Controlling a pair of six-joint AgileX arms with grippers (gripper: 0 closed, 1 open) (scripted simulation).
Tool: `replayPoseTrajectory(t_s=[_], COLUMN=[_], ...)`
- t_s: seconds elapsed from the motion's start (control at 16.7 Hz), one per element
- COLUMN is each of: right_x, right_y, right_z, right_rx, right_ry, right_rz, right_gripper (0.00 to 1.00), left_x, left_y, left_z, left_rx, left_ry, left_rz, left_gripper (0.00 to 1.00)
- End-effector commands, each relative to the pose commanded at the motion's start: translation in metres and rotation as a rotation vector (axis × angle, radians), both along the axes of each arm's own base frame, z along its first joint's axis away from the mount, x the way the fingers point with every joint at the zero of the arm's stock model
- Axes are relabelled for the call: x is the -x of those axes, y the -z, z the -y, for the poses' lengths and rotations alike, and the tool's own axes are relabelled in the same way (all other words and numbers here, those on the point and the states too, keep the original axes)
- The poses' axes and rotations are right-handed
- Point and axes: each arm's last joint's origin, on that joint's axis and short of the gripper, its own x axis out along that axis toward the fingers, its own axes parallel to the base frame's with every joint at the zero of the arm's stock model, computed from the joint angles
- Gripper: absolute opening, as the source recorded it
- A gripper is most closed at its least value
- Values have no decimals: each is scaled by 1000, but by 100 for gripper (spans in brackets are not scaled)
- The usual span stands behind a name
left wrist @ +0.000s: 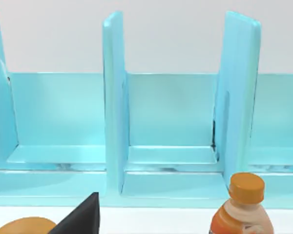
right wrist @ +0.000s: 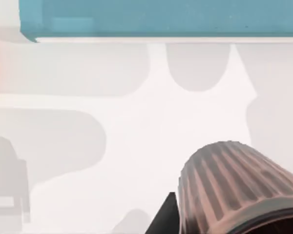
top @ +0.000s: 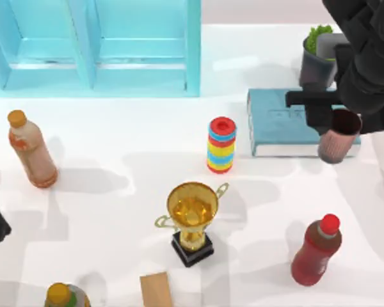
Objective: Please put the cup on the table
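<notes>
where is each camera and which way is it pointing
Top view: above the table, looking down; right arm holds the cup in its tool by the book; left arm parked at the left edge.
Left wrist view: low, facing the blue cabinet; a dark finger shows.
Right wrist view: close above the table, facing the book's edge, cup in front.
Shared: cup and book, in the top and right wrist views.
</notes>
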Motion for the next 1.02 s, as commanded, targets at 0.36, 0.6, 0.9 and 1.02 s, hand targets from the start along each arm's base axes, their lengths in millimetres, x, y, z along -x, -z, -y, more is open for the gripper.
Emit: replayPoseTrajectory(t_s=[0.36,0.6,0.9,1.02], right_x=[-4,-4,-4,-4], right_y=[45,45,45,45], right_z=[0,0,0,0], right_rx=[0,0,0,0], right_ry=[0,0,0,0], right_rz=[5,4,4,4], right_gripper=[0,0,38,53], left_x=[0,0,0,0], left_y=[0,0,0,0], left_z=[0,0,0,0], left_rx=[0,0,0,0], left_ry=[0,0,0,0], left_rz=[0,0,0,0], left_gripper=[100,100,100,100])
